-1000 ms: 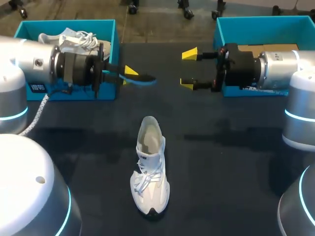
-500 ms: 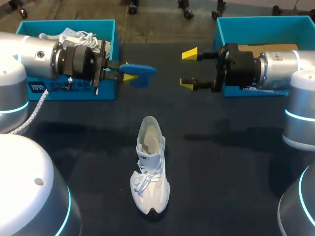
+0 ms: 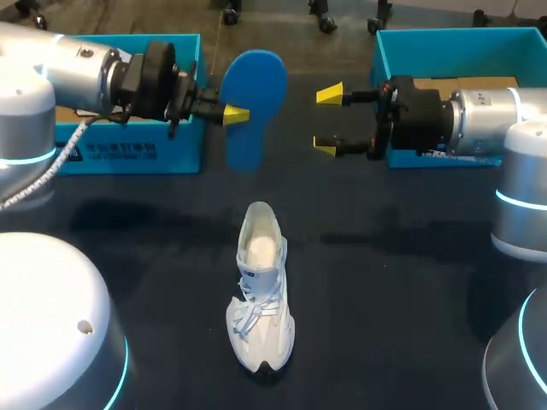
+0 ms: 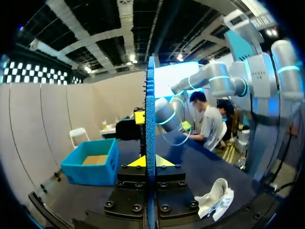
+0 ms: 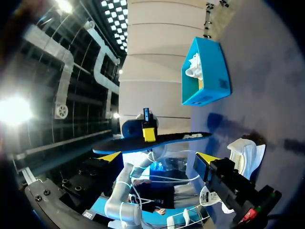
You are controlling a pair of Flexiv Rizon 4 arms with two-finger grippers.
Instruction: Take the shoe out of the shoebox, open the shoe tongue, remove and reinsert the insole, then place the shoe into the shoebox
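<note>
The left gripper (image 3: 234,113) is clamping the blue insole (image 3: 256,81) at mid-length, upper centre of the frame. Light and probably bendy, the insole is likely needing support near its free end. The right gripper (image 3: 327,120) is hanging beside it, fingers apart. The shoe (image 3: 261,290) is standing lower centre.

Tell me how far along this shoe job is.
Done: the white shoe stands on the table, and the blue insole is out of it. In hand: the left gripper holds that insole; the right gripper is open. Left: reinserting it and boxing the shoe.
</note>
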